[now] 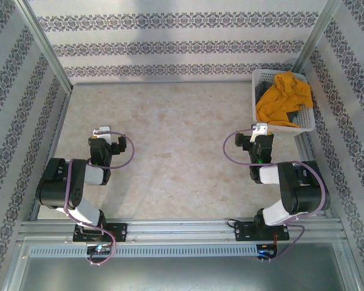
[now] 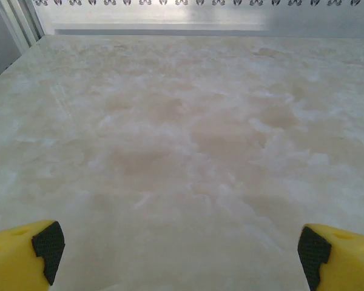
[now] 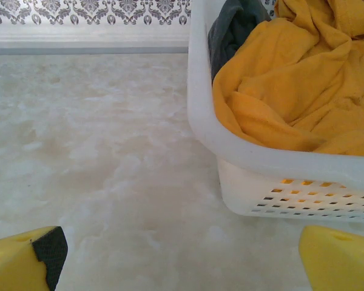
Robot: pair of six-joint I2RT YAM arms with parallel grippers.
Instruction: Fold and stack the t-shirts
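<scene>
An orange-yellow t-shirt and a charcoal-grey t-shirt lie crumpled together in a white basket at the far right corner of the table. Both look light, limp and likely to drag each other; the raised orange fold by the rim seems the easiest pinch. The right gripper, spread wide and empty, faces the basket's near wall. The left gripper, equally wide, hangs over open tabletop with ample spreading room.

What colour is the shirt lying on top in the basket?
Bright orange-yellow t-shirt, heaped in the white basket; clearest in the right wrist view.
</scene>
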